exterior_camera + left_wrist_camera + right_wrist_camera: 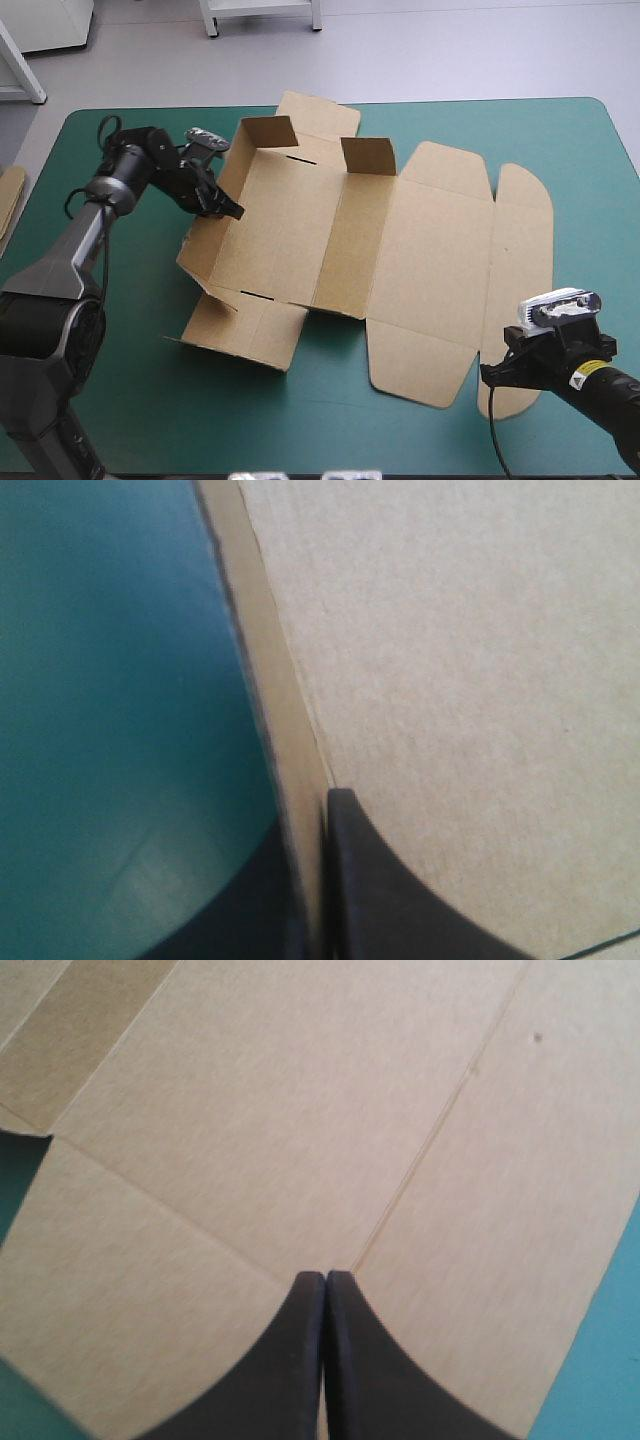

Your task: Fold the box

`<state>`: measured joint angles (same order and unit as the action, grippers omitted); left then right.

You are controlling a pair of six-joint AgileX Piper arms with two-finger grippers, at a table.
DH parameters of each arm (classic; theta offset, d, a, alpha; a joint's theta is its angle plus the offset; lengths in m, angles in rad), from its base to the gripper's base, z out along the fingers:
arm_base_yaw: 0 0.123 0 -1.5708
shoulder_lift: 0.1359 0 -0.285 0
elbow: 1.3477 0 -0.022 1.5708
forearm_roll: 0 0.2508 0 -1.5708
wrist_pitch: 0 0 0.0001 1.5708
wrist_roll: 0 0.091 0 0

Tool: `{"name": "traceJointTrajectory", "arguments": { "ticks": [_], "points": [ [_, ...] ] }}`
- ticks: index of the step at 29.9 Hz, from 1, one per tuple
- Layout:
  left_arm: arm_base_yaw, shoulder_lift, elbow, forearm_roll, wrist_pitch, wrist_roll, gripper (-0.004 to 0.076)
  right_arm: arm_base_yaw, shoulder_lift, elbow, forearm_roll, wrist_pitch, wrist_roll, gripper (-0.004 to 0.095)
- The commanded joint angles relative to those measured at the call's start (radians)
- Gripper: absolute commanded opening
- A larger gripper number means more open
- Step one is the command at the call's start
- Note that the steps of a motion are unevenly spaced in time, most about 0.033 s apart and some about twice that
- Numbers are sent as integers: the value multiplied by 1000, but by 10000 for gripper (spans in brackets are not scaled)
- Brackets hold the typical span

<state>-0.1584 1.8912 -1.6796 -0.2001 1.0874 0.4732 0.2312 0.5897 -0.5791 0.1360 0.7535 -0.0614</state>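
Teal-green counter (300,420) with the brown box (400,250) at its centre. The box's left half has its walls partly raised and one near flap splayed outward; the lid lies flat to the right. Spare board (8,195) shows at the counter's left edge. Left tool (232,210) is pinched on the box's left wall. Right tool (492,376) has its fingers pressed together, empty, at the lid's near right corner.

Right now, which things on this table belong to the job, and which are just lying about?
Part of the job:
box, brown, partly folded
left gripper, shut on the box's raised wall
right gripper, shut, at the flat near-right flap

Just lying about:
spare board, only an edge showing at the table's left edge
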Motion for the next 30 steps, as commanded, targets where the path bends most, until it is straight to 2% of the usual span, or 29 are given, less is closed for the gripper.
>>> {"name": "traceJointTrajectory", "arguments": {
  "ticks": [1,5,10,17,23,30],
  "points": [
    [-96,4,-140,180,31,10,-8,-1,7,-32,2,-61,-5,-19],
    [-154,18,-191,272,4,9,-9,-1,7,-32,0,-57,-5,-19],
    [-157,5,-210,367,29,15,-9,-1,11,-32,-2,-55,-5,-19],
    [-157,-37,-206,363,28,70,-9,-1,13,-32,-9,-51,-5,-19],
    [-182,-112,-146,360,21,85,-9,-1,13,-32,-21,-47,-3,-19],
    [-287,-199,-15,450,-42,80,-9,-1,13,-32,-27,-45,3,-19]
  ]
}}
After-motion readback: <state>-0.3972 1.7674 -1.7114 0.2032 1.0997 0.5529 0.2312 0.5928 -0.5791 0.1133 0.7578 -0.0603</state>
